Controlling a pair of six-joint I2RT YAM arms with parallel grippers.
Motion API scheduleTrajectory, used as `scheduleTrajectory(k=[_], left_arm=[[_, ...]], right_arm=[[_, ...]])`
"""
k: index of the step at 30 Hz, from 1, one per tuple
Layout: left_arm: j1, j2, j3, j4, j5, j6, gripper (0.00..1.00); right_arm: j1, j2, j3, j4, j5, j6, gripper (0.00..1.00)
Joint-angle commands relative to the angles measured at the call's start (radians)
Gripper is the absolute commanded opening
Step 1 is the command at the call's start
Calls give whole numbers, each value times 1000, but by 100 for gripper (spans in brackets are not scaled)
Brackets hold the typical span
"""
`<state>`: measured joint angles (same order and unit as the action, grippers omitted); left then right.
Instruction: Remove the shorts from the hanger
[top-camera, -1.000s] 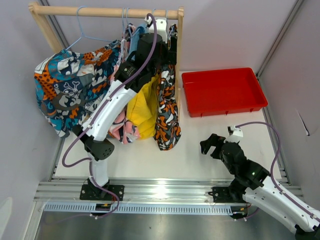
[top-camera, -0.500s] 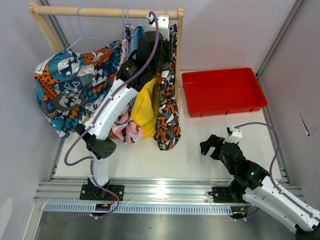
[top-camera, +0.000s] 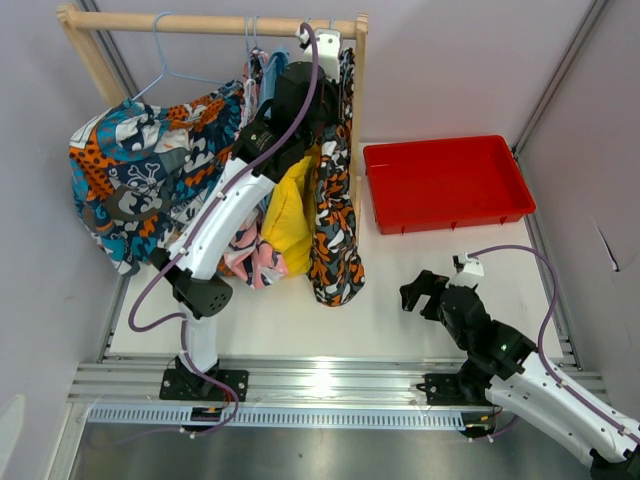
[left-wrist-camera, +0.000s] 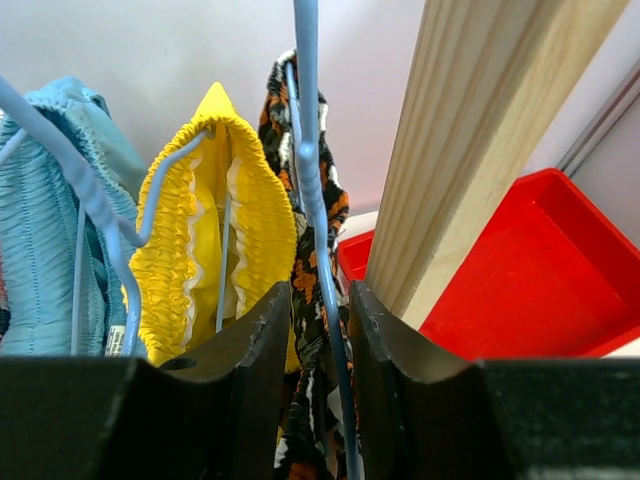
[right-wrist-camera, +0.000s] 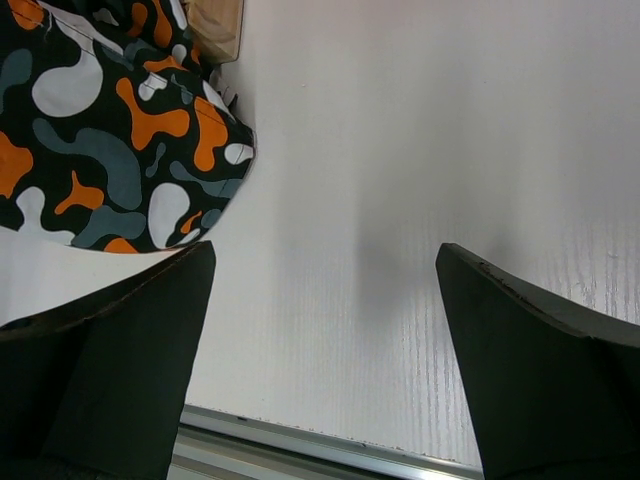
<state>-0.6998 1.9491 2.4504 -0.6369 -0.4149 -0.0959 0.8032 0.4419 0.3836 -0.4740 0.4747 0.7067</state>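
Observation:
Five pairs of shorts hang on light blue wire hangers (left-wrist-camera: 305, 150) from a wooden rack (top-camera: 200, 22). The teal-orange-white patchwork pair (top-camera: 140, 180) hangs at the left. The pink pair (top-camera: 255, 262), the yellow pair (top-camera: 288, 215) and the light blue pair (left-wrist-camera: 40, 220) are bunched at the right. My left gripper (top-camera: 315, 90) is raised to the rail. Its jaws (left-wrist-camera: 318, 300) are closing around the hanger wire of the black-orange-white shorts (top-camera: 335, 250). My right gripper (top-camera: 415, 292) is open and empty, low over the table.
A red tray (top-camera: 445, 182) lies at the back right of the table, beside the rack's right post (left-wrist-camera: 480, 130). The hem of the black-orange-white shorts (right-wrist-camera: 100, 150) hangs just left of my right gripper. Purple walls close in both sides.
My left gripper has partly closed. The yellow and black-orange-white shorts have shifted slightly with it. The right arm has not moved.

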Motion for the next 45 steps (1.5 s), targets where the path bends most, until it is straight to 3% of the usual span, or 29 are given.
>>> scheduleTrajectory(k=[1, 4, 7, 9, 10, 15, 25, 30, 33, 38, 41, 45], left_arm=[[11, 8, 36, -6, 42, 7, 36], [20, 19, 36, -15, 71, -13, 36], [28, 27, 41, -17, 79, -18, 21], [34, 33, 45, -17, 82, -27, 2], [42, 34, 53, -24, 94, -31, 0], [48, 19, 64, -41, 82, -30, 0], [48, -160, 90, -1, 27, 51, 0], [42, -251, 61, -73, 7, 50, 0], [37, -311, -11, -156, 18, 35, 0], [-6, -519, -336, -242, 24, -7, 0], [-49, -648, -564, -227, 18, -10, 0], [-86, -850, -747, -285, 92, -33, 0]], right_arm=[[5, -8, 3, 12, 22, 16, 99], [7, -9, 3, 12, 25, 14, 99], [5, -9, 1, 14, 25, 14, 100], [5, -9, 1, 14, 25, 14, 100], [5, -9, 1, 14, 25, 14, 99], [5, -9, 0, 18, 28, 13, 99], [5, -20, -2, 44, 35, -16, 100], [5, -17, 12, 58, 36, -42, 99], [5, -14, 38, 66, 38, -56, 100], [7, 14, 95, 124, -33, -110, 100], [8, 41, 147, 190, -146, -167, 99], [13, 81, 241, 255, -324, -275, 99]])
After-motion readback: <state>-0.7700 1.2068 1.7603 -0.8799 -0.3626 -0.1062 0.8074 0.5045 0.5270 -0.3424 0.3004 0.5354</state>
